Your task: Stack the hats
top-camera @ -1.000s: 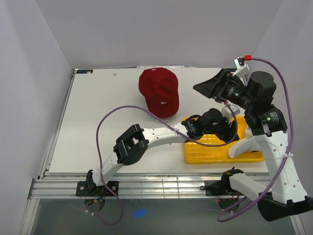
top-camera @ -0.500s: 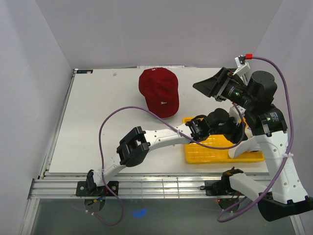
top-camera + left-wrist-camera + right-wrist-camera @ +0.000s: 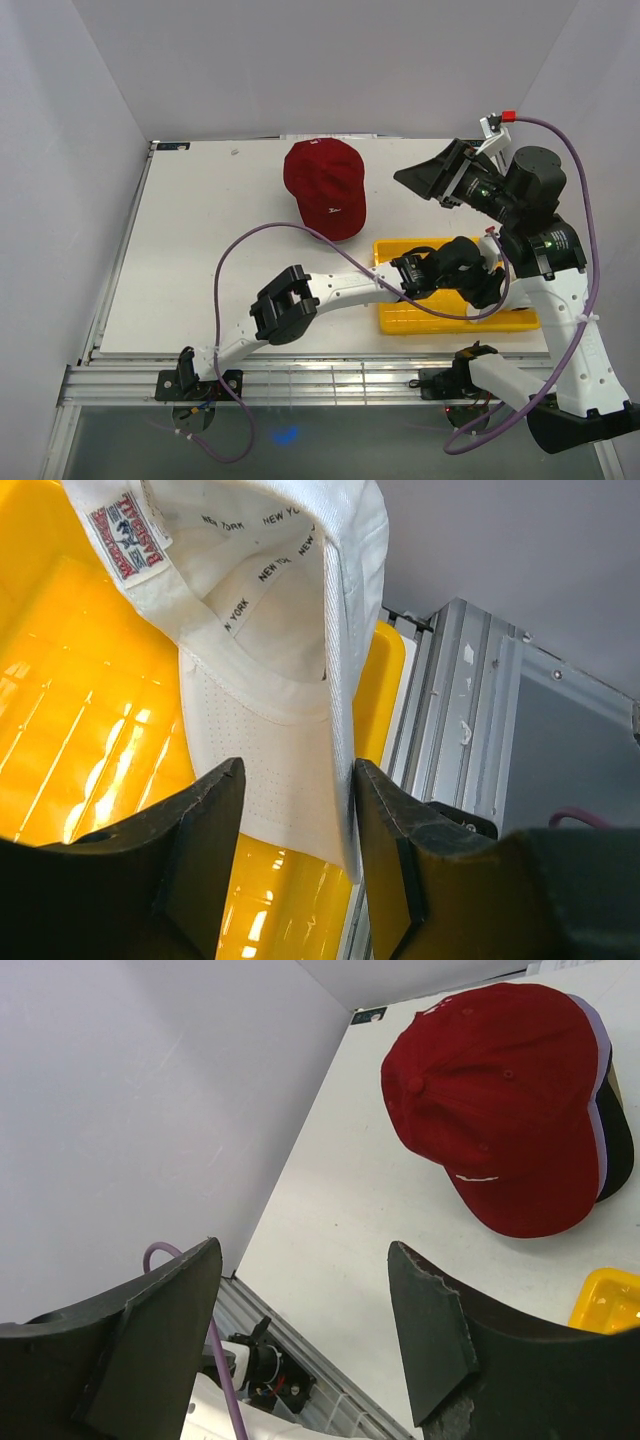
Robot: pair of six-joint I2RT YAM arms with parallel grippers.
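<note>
One hat (image 3: 285,630), maybe in left claw (image 3: 298,772)

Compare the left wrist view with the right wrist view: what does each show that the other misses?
Only the left wrist: the white fabric cap, its inner lining with NEW YORK taping showing, its edge between the fingers of the open left gripper, over the yellow plastic tray. Only the right wrist: the red fabric cap on the white table, with a lavender cap edge and a black cap edge showing under it, plus the open, empty right gripper. Both: the yellow plastic tray, though the right wrist catches only a corner.
</note>
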